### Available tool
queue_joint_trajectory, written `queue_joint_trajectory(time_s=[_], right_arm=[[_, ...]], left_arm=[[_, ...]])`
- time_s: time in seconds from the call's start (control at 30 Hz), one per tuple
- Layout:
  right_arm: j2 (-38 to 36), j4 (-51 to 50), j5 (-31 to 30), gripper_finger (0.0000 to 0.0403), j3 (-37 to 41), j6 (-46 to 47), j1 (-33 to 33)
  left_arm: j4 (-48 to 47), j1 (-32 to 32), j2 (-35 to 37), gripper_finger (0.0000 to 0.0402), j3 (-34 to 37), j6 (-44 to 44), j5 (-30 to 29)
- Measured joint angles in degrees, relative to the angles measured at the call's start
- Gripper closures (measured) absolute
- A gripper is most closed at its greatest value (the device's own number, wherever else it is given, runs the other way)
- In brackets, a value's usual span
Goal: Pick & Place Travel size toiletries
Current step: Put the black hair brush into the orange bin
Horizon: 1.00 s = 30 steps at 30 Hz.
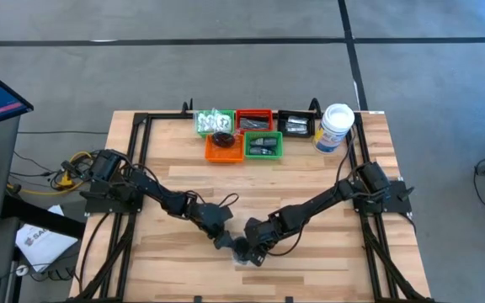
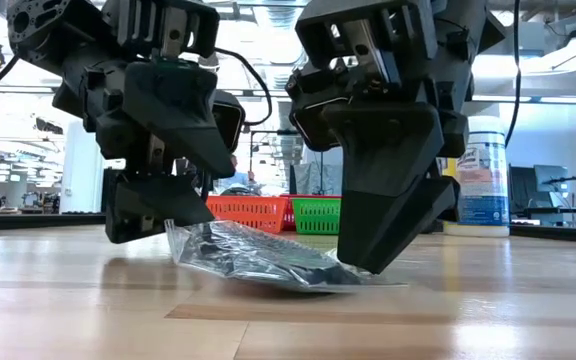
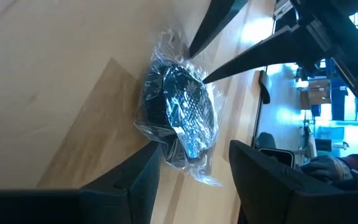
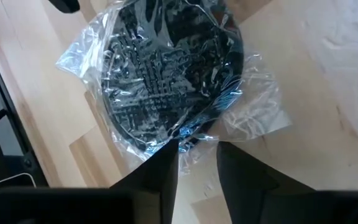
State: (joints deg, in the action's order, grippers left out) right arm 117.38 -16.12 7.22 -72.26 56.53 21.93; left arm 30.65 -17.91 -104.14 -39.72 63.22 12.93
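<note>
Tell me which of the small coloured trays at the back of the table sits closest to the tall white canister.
The black tray. It is at the right end of the row, right beside the white canister; the red, green and orange trays lie farther left.

1. A packet (image 1: pixel 242 253) is lying on the table (image 1: pixel 327 261) at lower centre of the high view.
2. The left gripper (image 1: pixel 223 241) is sitting just left of it, the right gripper (image 1: pixel 248 252) just right.
3. Trays (image 1: pixel 244 135) are sitting at upper centre, a canister (image 1: pixel 335 128) right of them.
</note>
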Motion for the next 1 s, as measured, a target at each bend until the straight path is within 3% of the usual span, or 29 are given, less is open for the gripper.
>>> queue_joint_trajectory(time_s=[0.13,0.33,0.6,0.8,1.0], right_arm=[[0.03,0.11,-0.09,0.0314,0.01,-0.05,0.0],[0.04,-0.05,-0.02,0.0327,0.03,-0.11,0.0],[0.04,-0.05,0.04,0.0328,0.03,-0.07,0.17],[0.04,0.0,0.01,0.0328,0.03,-0.04,0.15],[0.04,0.13,-0.09,0.0328,0.03,-0.09,0.15]], left_arm=[[0.24,0.0,-1.36,0.0227,-0.22,0.53,-0.48],[1.39,-0.02,-5.4,0.0276,-0.94,4.53,0.55],[-0.01,0.67,-4.09,0.0319,-0.62,3.29,-1.6],[-2.12,1.27,-3.55,0.0393,-0.6,3.65,-1.97],[-4.06,1.27,-2.89,0.0401,-0.57,3.13,-2.0]])
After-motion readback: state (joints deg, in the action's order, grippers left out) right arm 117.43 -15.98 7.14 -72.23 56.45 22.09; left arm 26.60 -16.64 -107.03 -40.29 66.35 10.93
